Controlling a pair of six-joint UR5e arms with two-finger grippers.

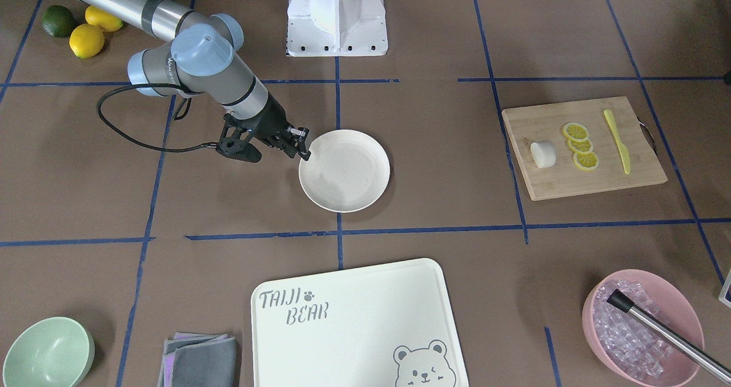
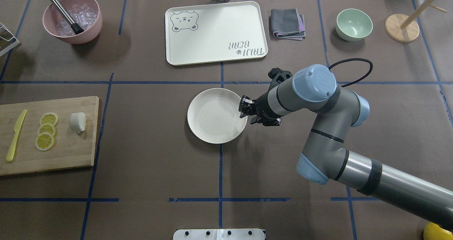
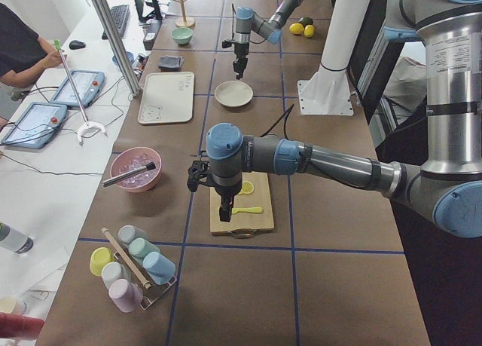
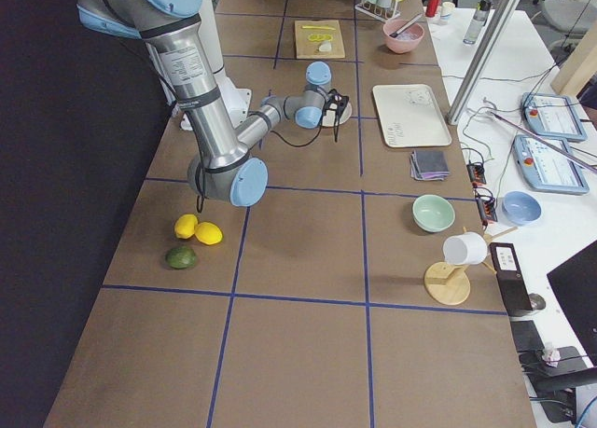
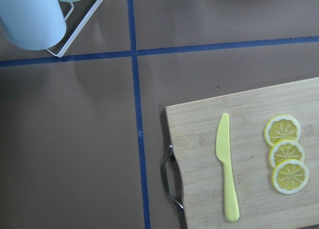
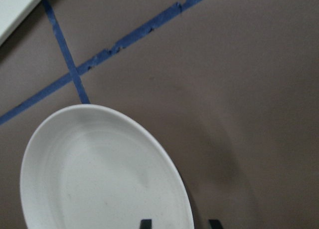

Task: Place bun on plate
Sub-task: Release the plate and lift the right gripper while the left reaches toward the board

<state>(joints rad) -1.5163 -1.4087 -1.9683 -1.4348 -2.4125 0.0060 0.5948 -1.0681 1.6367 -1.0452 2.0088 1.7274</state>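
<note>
The bun [image 1: 543, 154] [image 2: 77, 121], a small white lump, lies on the wooden cutting board [image 1: 582, 178] beside the lemon slices [image 1: 579, 146]. The cream plate [image 1: 344, 170] [image 2: 217, 115] sits empty at the table's middle. My right gripper [image 1: 302, 147] [image 2: 244, 109] is low at the plate's rim. In the right wrist view its fingertips [image 6: 145, 223] stand apart on either side of the rim, open. My left gripper [image 3: 224, 210] hangs over the board's knife end. It shows only in the exterior left view, so I cannot tell its state.
A yellow knife [image 5: 225, 169] lies on the board. The bear-printed tray [image 2: 216, 31], a folded grey cloth [image 2: 287, 23], a mint bowl [image 2: 354, 24] and a pink bowl of ice [image 2: 72, 18] line the far side. Lemons and a lime [image 1: 80, 27] lie near the right arm.
</note>
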